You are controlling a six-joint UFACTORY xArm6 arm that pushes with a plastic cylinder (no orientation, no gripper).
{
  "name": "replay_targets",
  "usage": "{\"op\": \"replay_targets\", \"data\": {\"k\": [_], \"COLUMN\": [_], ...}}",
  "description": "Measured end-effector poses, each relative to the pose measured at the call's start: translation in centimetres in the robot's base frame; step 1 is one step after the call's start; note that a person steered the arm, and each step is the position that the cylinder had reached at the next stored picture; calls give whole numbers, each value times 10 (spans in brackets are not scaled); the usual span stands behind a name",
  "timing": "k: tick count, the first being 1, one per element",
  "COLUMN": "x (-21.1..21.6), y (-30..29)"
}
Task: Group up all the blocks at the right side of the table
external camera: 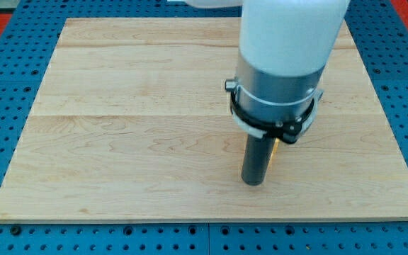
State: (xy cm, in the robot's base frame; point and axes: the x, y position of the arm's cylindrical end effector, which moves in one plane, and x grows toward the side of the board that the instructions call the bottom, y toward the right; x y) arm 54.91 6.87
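My tip [252, 181] rests on the wooden board [119, 142], right of centre and near the view's bottom. A sliver of a yellow-orange block [274, 150] shows just to the right of the rod, touching or very close to it; its shape cannot be made out. The arm's white and grey body [282, 64] hides the board behind and above the rod, so any other blocks there are hidden. No other block shows anywhere on the board.
The board lies on a blue perforated table [6, 106] that surrounds it on all sides. The board's bottom edge [204, 221] runs close below my tip.
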Motion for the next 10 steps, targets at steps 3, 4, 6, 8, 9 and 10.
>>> {"op": "replay_targets", "data": {"k": [3, 4, 6, 8, 9, 10], "x": [-84, -104, -101, -119, -194, -264], "y": [8, 9, 7, -85, -90, -35]}}
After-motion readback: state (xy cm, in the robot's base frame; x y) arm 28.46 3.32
